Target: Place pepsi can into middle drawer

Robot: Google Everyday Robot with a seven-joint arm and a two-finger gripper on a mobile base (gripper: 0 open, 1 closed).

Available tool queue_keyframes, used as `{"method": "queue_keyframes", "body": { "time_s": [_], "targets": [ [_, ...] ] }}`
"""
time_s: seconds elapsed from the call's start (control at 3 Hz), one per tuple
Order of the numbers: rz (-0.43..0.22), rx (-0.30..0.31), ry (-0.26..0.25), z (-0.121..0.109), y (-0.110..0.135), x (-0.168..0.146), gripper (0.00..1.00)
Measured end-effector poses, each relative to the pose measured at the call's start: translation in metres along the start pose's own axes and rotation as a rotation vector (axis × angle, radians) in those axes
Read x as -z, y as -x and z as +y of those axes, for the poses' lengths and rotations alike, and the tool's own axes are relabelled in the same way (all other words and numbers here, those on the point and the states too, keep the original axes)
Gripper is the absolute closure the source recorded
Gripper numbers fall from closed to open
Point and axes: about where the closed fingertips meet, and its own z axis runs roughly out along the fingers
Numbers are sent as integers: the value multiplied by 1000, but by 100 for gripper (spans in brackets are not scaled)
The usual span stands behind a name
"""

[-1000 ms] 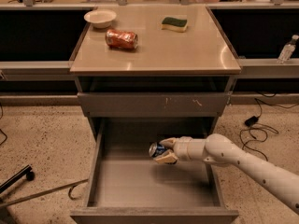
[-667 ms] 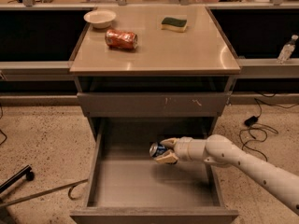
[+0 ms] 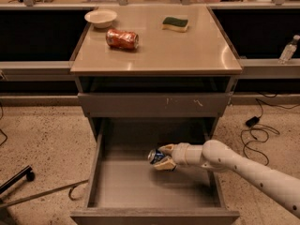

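The pepsi can (image 3: 155, 156), small, blue and dented, is held on its side in my gripper (image 3: 164, 157). The white arm reaches in from the lower right. The can hangs inside the open middle drawer (image 3: 154, 187), a little above its plain grey floor, toward the back middle. My fingers (image 3: 165, 166) are shut on the can from above and below.
An orange-red dented can (image 3: 122, 38), a white bowl (image 3: 101, 18) and a green sponge (image 3: 175, 23) lie on the cabinet top. The drawer front above (image 3: 154, 104) has pale scratches. A bottle (image 3: 288, 49) stands at far right; cables (image 3: 255, 125) lie on the floor.
The gripper with the can has moved a little lower inside the drawer. Nothing else has moved.
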Motion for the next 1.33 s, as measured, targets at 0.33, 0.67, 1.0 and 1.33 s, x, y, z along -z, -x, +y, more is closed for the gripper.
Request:
{"method": "queue_keyframes", "body": {
  "time_s": [0.33,0.67,1.0,1.33],
  "targets": [
    [5,-28,49,26,-13,-20,100],
    [5,-29,50,27,-13,-20,81],
    [5,-29,50,27,-13,-21,58],
    [5,-29,50,27,-13,-21,34]
  ]
}}
